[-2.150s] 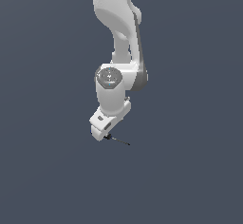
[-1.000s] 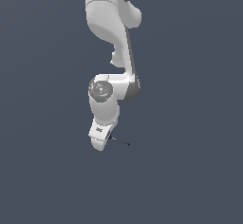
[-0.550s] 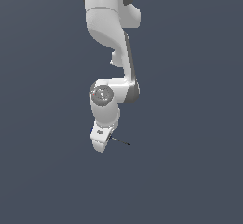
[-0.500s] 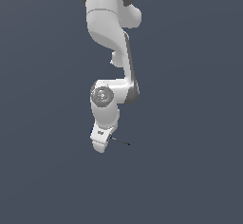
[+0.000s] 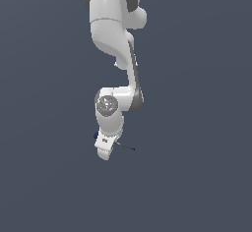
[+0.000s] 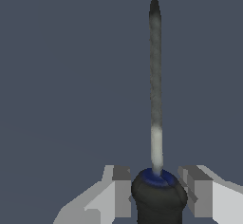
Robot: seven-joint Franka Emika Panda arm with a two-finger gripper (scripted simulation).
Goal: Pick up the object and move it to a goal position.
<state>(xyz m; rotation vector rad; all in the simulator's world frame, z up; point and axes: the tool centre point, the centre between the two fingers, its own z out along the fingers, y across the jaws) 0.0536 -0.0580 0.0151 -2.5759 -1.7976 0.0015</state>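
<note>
The object (image 6: 159, 197) is a small screwdriver with a blue-and-black handle; its thin dark shaft (image 6: 154, 76) points away from the wrist camera. My gripper (image 6: 156, 187) stands over the handle, and both fingers (image 6: 121, 190) press against its sides, so it is shut on the handle. In the exterior view the white gripper (image 5: 104, 150) is low near the floor. The screwdriver's shaft (image 5: 125, 147) sticks out toward the exterior view's right, and a bit of blue handle (image 5: 95, 135) shows at the gripper's other side.
The white arm (image 5: 115, 39) reaches down from above over a plain dark grey floor (image 5: 197, 177). No other objects show in either view.
The gripper has come down over the screwdriver and shifted slightly toward the exterior view's left. In the last half second it has hardly moved. The screwdriver lies where it did.
</note>
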